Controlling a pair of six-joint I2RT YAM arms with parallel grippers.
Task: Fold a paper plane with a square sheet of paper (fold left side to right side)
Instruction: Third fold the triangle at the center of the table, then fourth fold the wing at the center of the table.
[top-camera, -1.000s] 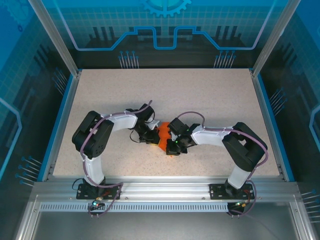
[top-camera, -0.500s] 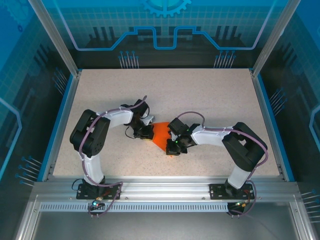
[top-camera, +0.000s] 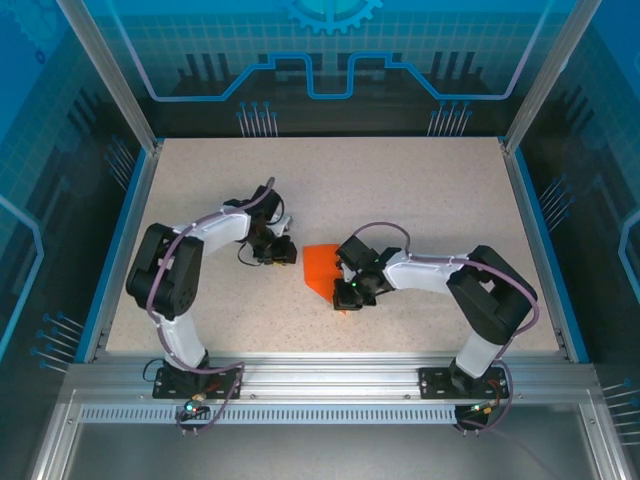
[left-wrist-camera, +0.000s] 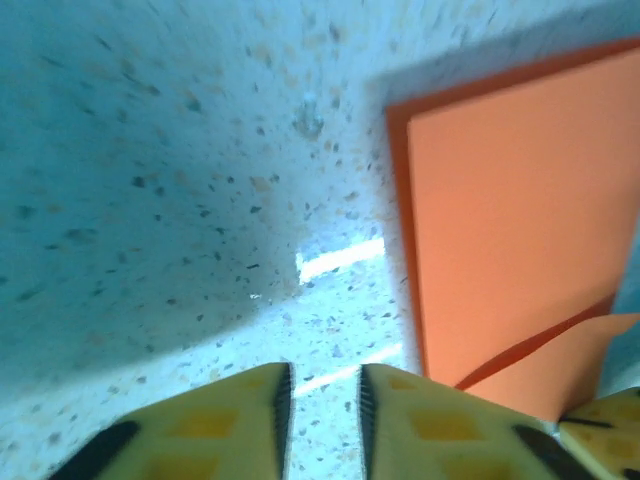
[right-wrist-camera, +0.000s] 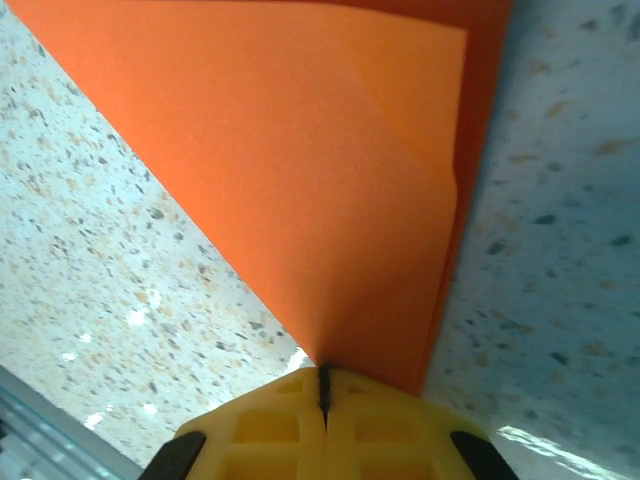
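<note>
Folded orange paper (top-camera: 318, 268), pinched by right hand (right-wrist-camera: 322, 374), left hand (left-wrist-camera: 321, 388) apart

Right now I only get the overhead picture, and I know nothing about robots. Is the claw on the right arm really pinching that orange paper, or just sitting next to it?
Observer: It is pinching it. In the right wrist view the right gripper has its jaws pressed together on a tip of the orange paper.
Operator: And the left claw, is it gripping anything?
Observer: No. In its own wrist view the left gripper has its jaws slightly apart, with just speckled table in the gap and the paper off to one side.
Operator: Is the paper a single flat layer?
Observer: No, it is folded. A top flap lies over a lower layer, whose edge peeks out as a darker strip.
</note>
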